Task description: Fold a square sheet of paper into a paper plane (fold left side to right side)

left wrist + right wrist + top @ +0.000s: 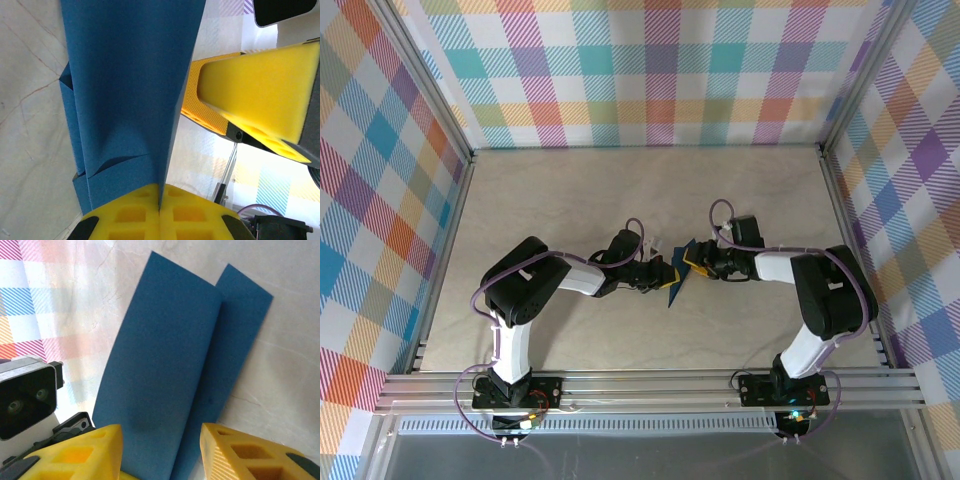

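Near the middle of the bench [570, 200], slightly toward its near edge, between two arms: the square sheet of paper [676, 283], dark blue, folded into a long creased strip. Small and partly covered by fingers from above. Cut off at the top edge in the left wrist view, inner layers hard to separate. Pinched at one end by the left gripper [160, 192], yellow fingers [195, 215] pressed together on it. Straddled at the other end by the right gripper [161, 432], fingers parted; contact with the paper impossible to tell.
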You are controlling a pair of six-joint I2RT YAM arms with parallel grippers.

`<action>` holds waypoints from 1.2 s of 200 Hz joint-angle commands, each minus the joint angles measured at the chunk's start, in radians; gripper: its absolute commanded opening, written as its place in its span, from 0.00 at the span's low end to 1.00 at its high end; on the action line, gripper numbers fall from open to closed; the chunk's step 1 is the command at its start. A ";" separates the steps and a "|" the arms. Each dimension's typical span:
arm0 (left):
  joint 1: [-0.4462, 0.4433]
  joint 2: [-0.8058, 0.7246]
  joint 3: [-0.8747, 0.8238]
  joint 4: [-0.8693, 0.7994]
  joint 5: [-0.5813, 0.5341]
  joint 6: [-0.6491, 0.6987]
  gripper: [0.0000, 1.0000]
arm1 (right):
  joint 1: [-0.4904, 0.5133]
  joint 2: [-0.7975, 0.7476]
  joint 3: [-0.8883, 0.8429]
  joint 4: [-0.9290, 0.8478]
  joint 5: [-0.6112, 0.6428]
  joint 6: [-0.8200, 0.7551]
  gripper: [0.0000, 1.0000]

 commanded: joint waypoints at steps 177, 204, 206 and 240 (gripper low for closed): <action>0.013 0.037 0.003 0.062 0.019 -0.017 0.08 | 0.044 0.114 0.072 -0.105 0.090 -0.064 0.45; 0.014 0.019 0.000 0.038 0.010 0.003 0.16 | 0.050 0.139 0.089 -0.186 0.151 -0.102 0.45; 0.016 0.017 0.000 0.035 0.009 0.004 0.17 | 0.050 0.141 0.090 -0.192 0.154 -0.103 0.45; 0.022 -0.035 0.001 -0.045 -0.013 0.057 0.25 | 0.050 0.164 0.087 -0.205 0.176 -0.113 0.45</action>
